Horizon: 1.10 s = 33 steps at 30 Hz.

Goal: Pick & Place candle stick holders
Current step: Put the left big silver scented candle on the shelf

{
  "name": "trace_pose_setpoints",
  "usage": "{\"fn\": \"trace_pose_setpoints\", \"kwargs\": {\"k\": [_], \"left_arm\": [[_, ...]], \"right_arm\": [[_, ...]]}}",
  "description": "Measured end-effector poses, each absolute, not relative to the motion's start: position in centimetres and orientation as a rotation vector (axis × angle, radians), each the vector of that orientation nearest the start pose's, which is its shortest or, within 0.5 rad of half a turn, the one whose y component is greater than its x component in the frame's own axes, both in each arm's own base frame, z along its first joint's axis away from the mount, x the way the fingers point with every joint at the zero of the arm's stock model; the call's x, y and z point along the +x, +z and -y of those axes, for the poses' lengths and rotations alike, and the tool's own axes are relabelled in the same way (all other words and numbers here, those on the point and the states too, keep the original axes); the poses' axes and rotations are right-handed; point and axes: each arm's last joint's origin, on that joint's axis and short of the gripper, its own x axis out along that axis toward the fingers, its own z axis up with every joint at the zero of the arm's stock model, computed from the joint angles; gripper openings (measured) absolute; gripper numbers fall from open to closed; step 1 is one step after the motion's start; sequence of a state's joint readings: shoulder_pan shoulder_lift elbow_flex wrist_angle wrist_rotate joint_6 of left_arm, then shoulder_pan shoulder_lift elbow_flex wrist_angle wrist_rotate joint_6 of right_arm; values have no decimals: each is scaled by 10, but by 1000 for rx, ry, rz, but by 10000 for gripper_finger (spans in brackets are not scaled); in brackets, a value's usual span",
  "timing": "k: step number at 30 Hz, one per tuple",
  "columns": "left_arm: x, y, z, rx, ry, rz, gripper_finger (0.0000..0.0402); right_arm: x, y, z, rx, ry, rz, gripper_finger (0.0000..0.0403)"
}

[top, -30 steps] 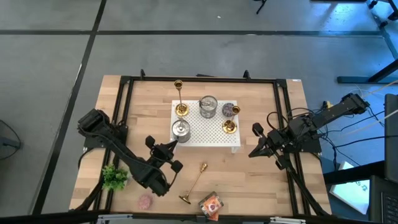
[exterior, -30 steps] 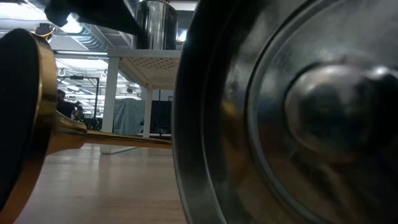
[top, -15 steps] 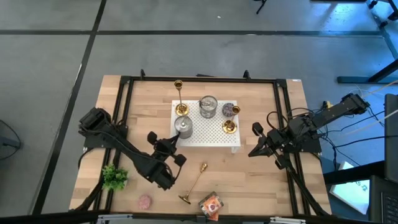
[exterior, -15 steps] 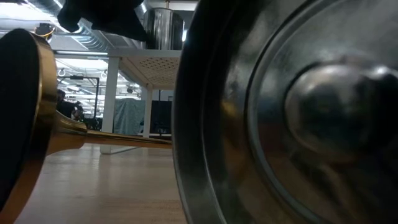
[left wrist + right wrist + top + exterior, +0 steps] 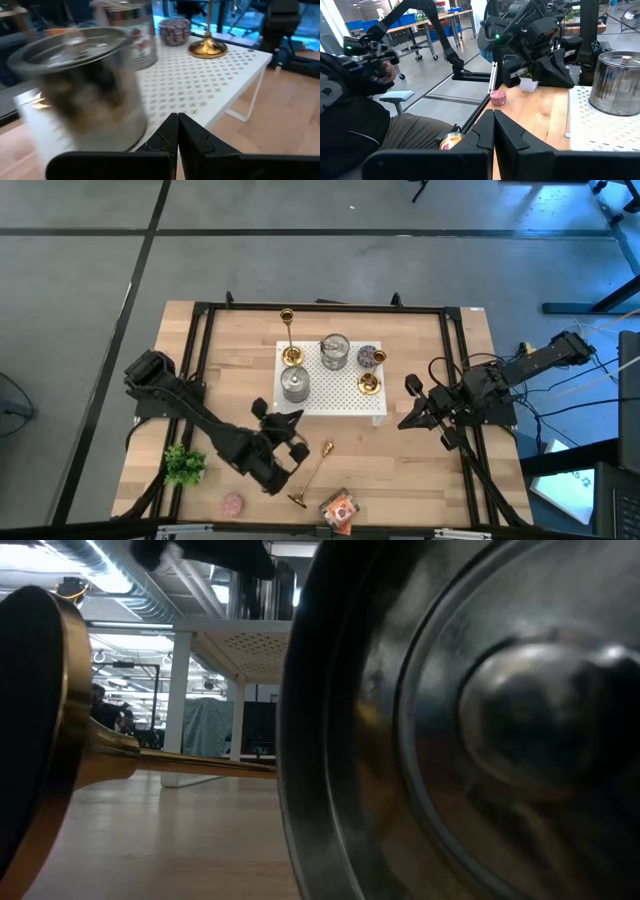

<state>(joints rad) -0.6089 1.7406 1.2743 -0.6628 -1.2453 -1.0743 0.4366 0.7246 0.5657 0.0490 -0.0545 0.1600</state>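
Note:
One gold candle stick holder (image 5: 313, 474) lies on its side on the table near the front edge; the low view shows its round base (image 5: 40, 720) close up. A tall one (image 5: 288, 338) stands at the far left corner of the white perforated stand (image 5: 340, 395). A short one (image 5: 370, 383) stands on the stand's right part, its base (image 5: 207, 48) also in the left wrist view. My left gripper (image 5: 283, 419) is shut and holds nothing, just in front of a silver tin (image 5: 82, 90). My right gripper (image 5: 404, 423) is shut and holds nothing beyond the stand's right end.
Two silver tins (image 5: 293, 385) (image 5: 335, 352) and a purple candle (image 5: 371, 356) sit on the stand. A green plant (image 5: 183, 465), a pink candle (image 5: 233, 503) and an orange-labelled tin (image 5: 340, 508) lie near the front edge. A person (image 5: 360, 115) sits beyond the table's front edge.
My left gripper has moved toward the table's right edge along the near side of the stand, rolling its wrist, and has stayed shut.

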Motion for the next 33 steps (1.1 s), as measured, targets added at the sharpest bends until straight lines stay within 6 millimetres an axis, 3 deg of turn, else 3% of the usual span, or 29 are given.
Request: {"fn": "trace_pose_setpoints", "kwargs": {"k": [7,33], "left_arm": [[322,244,162,-40,786,-293,1],[324,235,134,-1,849,-406,1]], "right_arm": [[154,288,-72,135,472,-153,5],[153,285,-72,141,468,-188,5]]}}
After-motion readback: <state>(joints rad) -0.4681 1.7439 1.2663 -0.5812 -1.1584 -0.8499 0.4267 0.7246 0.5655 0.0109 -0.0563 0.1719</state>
